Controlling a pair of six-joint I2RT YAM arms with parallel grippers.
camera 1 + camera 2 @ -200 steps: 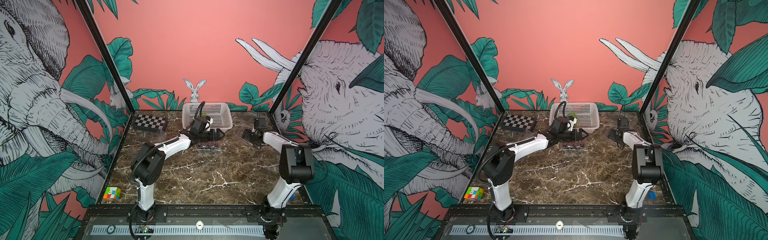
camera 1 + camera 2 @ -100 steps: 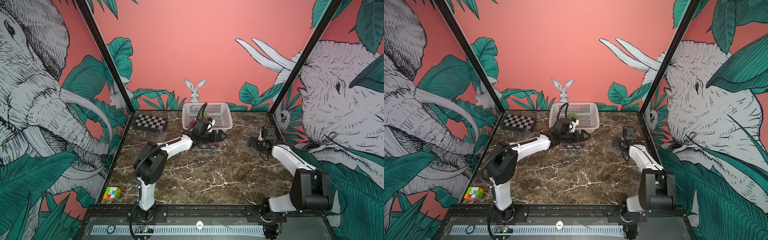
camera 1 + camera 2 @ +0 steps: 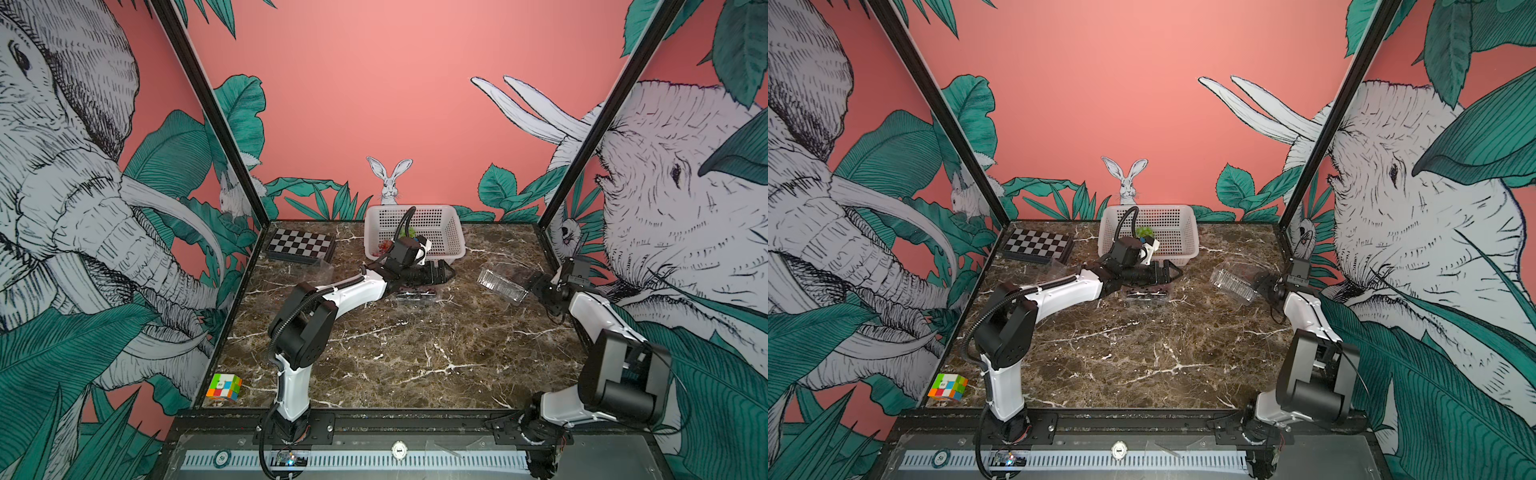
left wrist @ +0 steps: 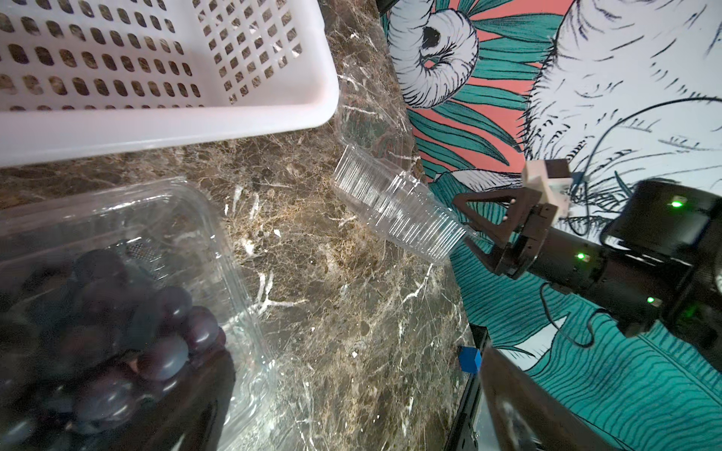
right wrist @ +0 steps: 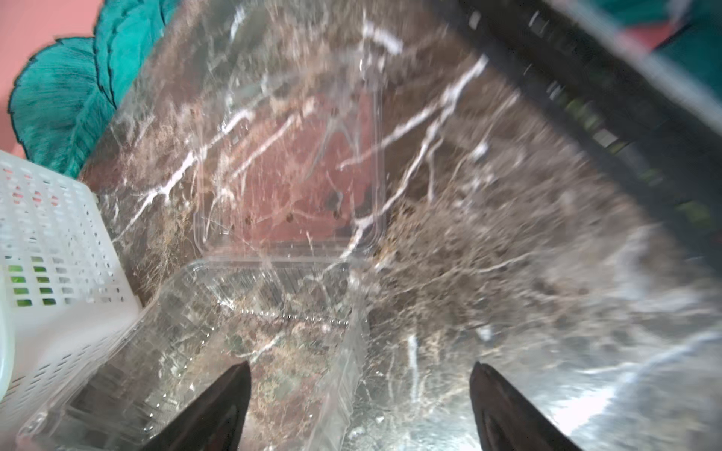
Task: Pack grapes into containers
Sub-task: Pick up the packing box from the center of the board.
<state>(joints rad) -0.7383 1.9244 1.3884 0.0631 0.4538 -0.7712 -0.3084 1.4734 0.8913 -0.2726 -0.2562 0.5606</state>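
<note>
Logging risks first. In both top views the right gripper [image 3: 532, 284], jaws spread, sits at the end of a tipped, empty clear ribbed plastic punnet [image 3: 500, 284] near the right wall. My judgement is that such thin, springy plastic could skate across the polished brown marble tabletop [image 3: 415, 361], or flip, if I close on one wall only. The left gripper [image 3: 444, 272], also spread wide, hangs over a second clear punnet [image 3: 415, 295] just in front of the white perforated plastic basket [image 3: 415, 210]. A low sideways move there could knock that punnet over. Bright green grapes [image 3: 409, 230] and what looks like a red bunch [image 3: 384, 246] lie in the basket, not yet packed. Left wrist view: a glossy, round-berried dark purple grape bunch [image 4: 136, 312] lies inside the second clear punnet [image 4: 218, 234], with nothing pinched. The empty punnet [image 4: 398, 211] shows fine parallel ribs, and its end sits by the right gripper's black triangular fingers [image 4: 512, 213]. Right wrist view, blurred: the fingers [image 5: 218, 406] stand well apart astride the punnet's side wall, and its flat hinged lid [image 5: 289, 156] lies on the marble beyond. Whether they touch the plastic I cannot tell.
</note>
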